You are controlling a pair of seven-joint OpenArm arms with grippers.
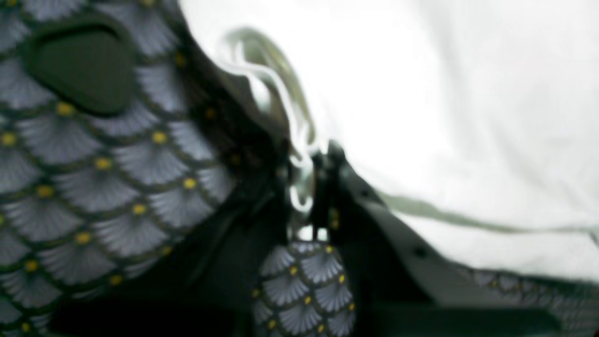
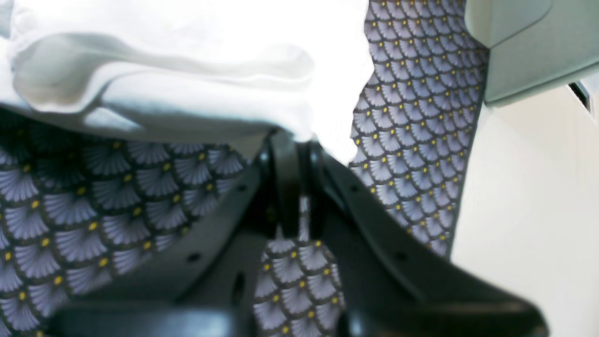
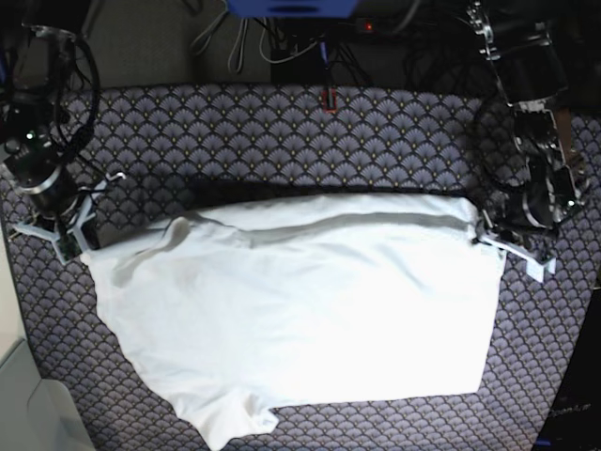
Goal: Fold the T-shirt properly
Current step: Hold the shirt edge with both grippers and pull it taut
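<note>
T-shirt (image 3: 300, 310) spread on scallop cloth (image 3: 282, 141), far edge lifted. Left gripper (image 1: 306, 187) and right gripper (image 2: 299, 154) clamped on far corners. Left wrist view blurred; near hem cut off.

Base view: looked down from above on the whole patterned cloth (image 3: 282, 132), both arms at its side edges.
Left wrist view: sat just behind the left gripper (image 1: 306, 187), very near, facing along its jaws at the T-shirt (image 1: 444, 117); blurred.
Right wrist view: sat just behind the right gripper (image 2: 299, 154), equally near, facing the shirt's bunched edge.
Shared: shirt and patterned cloth appeared in all three views.
</note>
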